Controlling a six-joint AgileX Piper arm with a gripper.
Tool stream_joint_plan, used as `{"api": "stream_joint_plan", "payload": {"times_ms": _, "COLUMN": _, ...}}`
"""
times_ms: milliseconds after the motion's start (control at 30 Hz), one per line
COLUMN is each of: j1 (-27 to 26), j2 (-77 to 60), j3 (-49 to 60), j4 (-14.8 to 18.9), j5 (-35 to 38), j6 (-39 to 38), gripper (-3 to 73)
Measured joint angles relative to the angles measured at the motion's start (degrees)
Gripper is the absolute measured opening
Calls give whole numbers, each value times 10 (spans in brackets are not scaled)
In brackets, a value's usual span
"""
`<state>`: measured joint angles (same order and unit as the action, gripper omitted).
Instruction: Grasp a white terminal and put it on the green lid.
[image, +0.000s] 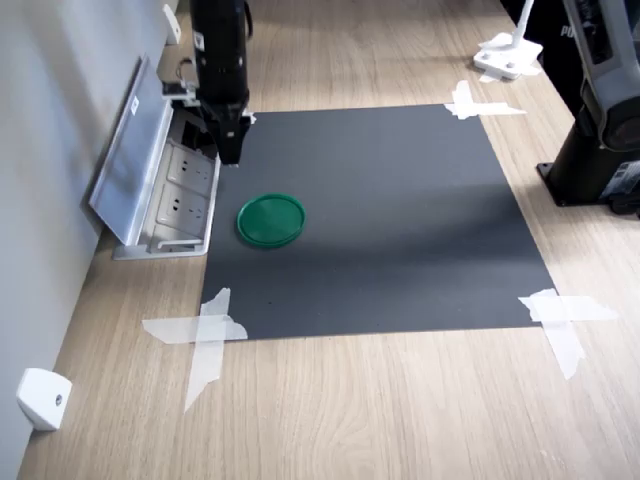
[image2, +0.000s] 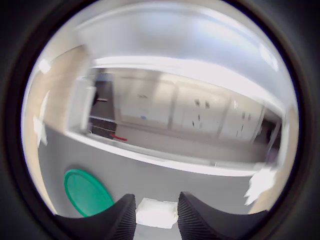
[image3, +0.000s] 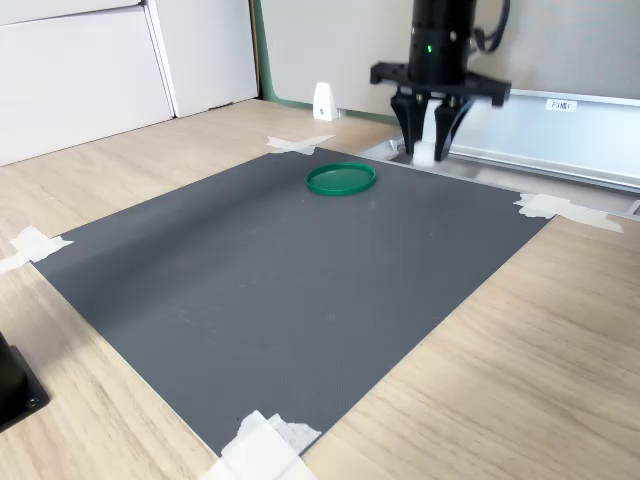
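Terminal gripped, lid not yet reached

The gripper pinches the white terminal above the mat's far edge; carry it level to the green lid, left in the second exterior view, and release low over its centre.

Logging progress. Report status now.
End effector shut on white terminal, lifted off the mat. Green lid empty, beside it. Nothing in the way.

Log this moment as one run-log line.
gripper: shut on terminal | terminal: off the mat, near its edge | lid: empty | phase: carrying
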<state>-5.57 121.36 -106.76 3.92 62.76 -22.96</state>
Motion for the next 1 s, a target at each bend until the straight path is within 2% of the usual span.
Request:
{"api": "stream_joint_plan", "payload": {"times_ms": 133, "j1": 59, "j2": -27, "j3": 2, "j4": -30, "j5": 15, "j6": -35, "gripper": 319}}
{"api": "stream_joint_plan", "payload": {"times_ms": 400, "j1": 129, "j2": -66, "j3": 123, "j4": -35, "j5": -12, "j6": -64, "gripper": 319}}
{"api": "stream_joint_plan", "payload": {"times_ms": 600, "j1": 134, "j2": -80, "j3": 192, "j4": -43, "j5": -67, "j6": -70, "gripper": 319}}
{"api": "stream_joint_plan", "payload": {"times_ms": 833, "j1": 134, "j2": -82, "j3": 201, "j4": -74, "j5": -106, "j6": -70, "gripper": 319}}
{"api": "stream_joint_plan", "payload": {"times_ms": 1000, "j1": 134, "j2": -78, "j3": 201, "j4": -78, "j5": -110, "j6": -75, "gripper": 319}}
